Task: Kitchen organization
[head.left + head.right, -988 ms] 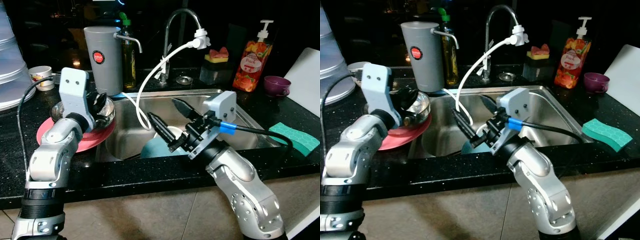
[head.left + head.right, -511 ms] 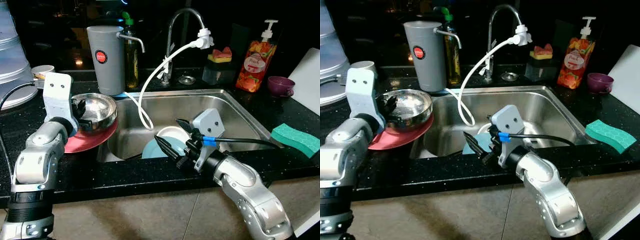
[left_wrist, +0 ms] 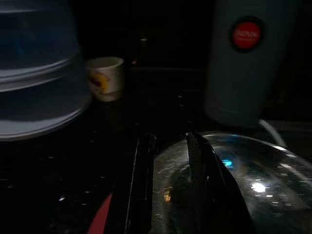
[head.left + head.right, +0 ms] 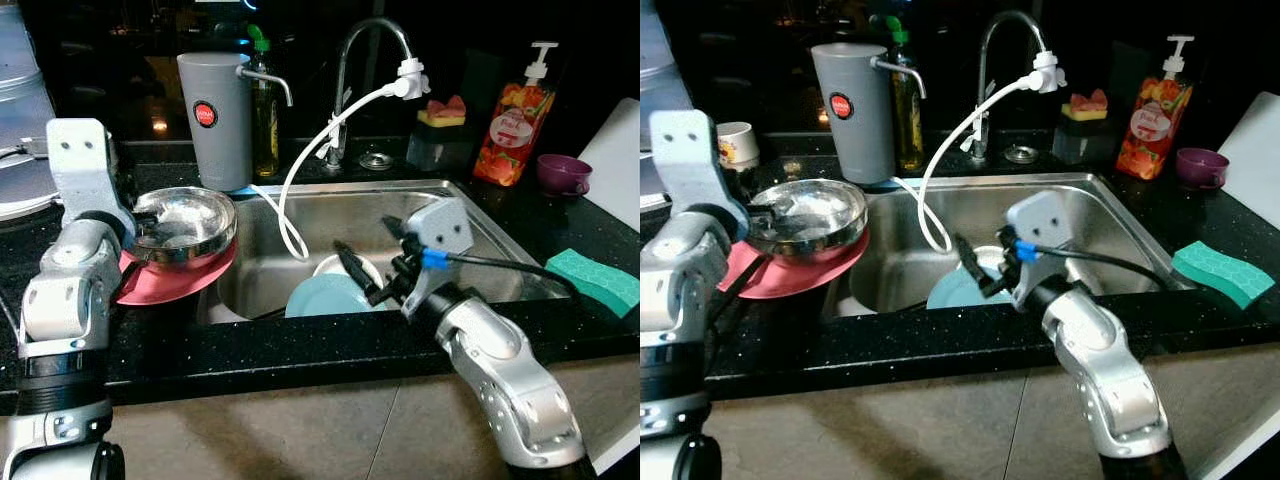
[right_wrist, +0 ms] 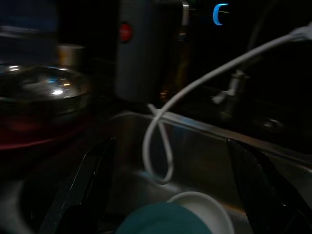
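**Sink and counter, items as they lie**

Sink [image 4: 500, 215]: steel, set in a black counter [image 4: 300, 345]. Right gripper [image 4: 375, 262] hangs over the basin, fingers spread wide, holding nothing.
Grey jug [image 4: 213, 120]: upright behind the sink's left corner.
Red plate [image 4: 185, 280]: on the counter left of the sink, under the steel bowl [image 4: 185, 222].
Steel bowl: rests on the plate. Left gripper [image 3: 168, 161] is at its left side, not holding it.
Blue plate [image 4: 325, 297]: in the basin, just below the right gripper's lower finger, apart from it.
White bowl [image 4: 340, 267]: behind the blue plate.
Green sponge [image 4: 605, 280]: counter, far right.
Soap bottle [image 4: 515, 120]: behind the sink.
White hose [image 4: 320, 140]: loops from the tap into the basin
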Robot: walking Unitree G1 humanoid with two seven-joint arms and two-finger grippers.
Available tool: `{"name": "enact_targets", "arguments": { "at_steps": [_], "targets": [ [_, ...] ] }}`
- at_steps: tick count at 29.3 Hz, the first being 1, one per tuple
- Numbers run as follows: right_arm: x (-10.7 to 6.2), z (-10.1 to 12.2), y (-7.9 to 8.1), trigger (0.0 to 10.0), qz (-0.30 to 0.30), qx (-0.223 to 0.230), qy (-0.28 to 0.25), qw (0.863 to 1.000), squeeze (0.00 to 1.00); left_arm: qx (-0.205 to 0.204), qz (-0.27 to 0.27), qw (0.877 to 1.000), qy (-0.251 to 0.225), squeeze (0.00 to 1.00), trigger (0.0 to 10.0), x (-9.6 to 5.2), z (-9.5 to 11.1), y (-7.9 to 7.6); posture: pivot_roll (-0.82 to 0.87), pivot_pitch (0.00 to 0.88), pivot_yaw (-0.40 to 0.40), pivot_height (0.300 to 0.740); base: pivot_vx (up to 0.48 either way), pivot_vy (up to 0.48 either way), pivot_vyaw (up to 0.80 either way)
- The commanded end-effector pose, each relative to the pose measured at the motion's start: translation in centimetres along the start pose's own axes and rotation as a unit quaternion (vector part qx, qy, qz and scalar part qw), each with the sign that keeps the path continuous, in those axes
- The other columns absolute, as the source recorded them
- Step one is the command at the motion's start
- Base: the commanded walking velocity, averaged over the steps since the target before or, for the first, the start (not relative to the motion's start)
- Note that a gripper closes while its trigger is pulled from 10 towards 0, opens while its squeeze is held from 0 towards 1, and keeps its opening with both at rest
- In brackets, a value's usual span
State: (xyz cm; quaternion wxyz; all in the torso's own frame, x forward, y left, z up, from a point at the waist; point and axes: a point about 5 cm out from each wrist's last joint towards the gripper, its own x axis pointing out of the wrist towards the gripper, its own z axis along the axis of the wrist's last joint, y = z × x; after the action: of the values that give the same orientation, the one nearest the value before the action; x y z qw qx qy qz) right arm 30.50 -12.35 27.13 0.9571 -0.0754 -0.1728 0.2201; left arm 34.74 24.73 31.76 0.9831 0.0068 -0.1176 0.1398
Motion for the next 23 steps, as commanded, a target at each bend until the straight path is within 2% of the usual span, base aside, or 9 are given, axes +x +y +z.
{"name": "enact_targets", "arguments": {
  "at_steps": [1, 4, 7, 8, 13, 14, 19, 20, 23],
  "targets": [
    [0.0, 0.1, -0.2, 10.0, -0.019, 0.004, -0.009, 1.000, 0.00, 0.009, 0.032, 0.999, 0.014, 0.00, 10.0, 0.4, -0.3, 1.0, 0.02, 0.109, -0.007, 0.740, 0.000, 0.000, 0.00],
    [-0.1, 0.3, -0.2, 10.0, -0.026, 0.009, -0.014, 1.000, 0.00, 0.009, 0.052, 0.998, 0.027, 0.00, 10.0, 0.7, -0.5, 1.4, 0.02, 0.112, -0.010, 0.740, 0.000, 0.000, 0.00],
    [-0.1, 0.3, -0.3, 10.0, -0.029, 0.011, -0.015, 0.999, 0.00, -0.011, 0.073, 0.996, 0.056, 0.00, 10.0, 1.4, -1.0, 2.0, 0.02, 0.115, -0.012, 0.740, 0.000, 0.000, 0.00],
    [0.1, 0.4, -0.4, 10.0, -0.032, 0.010, -0.017, 0.999, 0.00, -0.023, 0.068, 0.994, 0.081, 0.00, 10.0, 1.8, -1.5, 2.0, 0.00, 0.119, -0.017, 0.740, 0.000, 0.000, 0.00],
    [0.2, 0.7, -0.4, 10.0, -0.034, 0.013, -0.025, 0.999, 0.00, -0.035, 0.066, 0.994, 0.080, 0.00, 10.0, 2.6, -1.0, 1.7, 0.00, 0.120, -0.015, 0.740, 0.000, 0.000, 0.00],
    [0.2, 0.7, -0.4, 10.0, -0.035, 0.013, -0.025, 0.999, 0.00, -0.046, 0.063, 0.994, 0.078, 1.00, 10.0, 2.8, -0.6, 1.5, 0.01, 0.123, -0.013, 0.740, 0.000, 0.000, 0.00],
    [0.3, 0.6, -0.3, 10.0, -0.038, 0.016, -0.025, 0.999, 0.00, -0.075, 0.047, 0.992, 0.085, 1.00, 10.0, 3.4, 0.0, 0.8, 0.01, 0.123, -0.013, 0.740, 0.000, 0.000, 0.00],
    [0.3, 0.6, 0.0, 10.0, -0.038, 0.018, -0.026, 0.999, 0.00, -0.078, 0.038, 0.992, 0.087, 0.00, 10.0, 3.7, 0.2, 0.2, 0.01, 0.124, -0.005, 0.740, 0.000, 0.000, 0.00],
    [0.3, 0.6, 0.1, 10.0, -0.037, 0.020, -0.026, 0.999, 0.00, -0.078, 0.027, 0.992, 0.091, 0.00, 10.0, 3.9, 0.2, -0.3, 0.01, 0.124, -0.005, 0.740, 0.000, 0.000, 0.00]
  ]
}}
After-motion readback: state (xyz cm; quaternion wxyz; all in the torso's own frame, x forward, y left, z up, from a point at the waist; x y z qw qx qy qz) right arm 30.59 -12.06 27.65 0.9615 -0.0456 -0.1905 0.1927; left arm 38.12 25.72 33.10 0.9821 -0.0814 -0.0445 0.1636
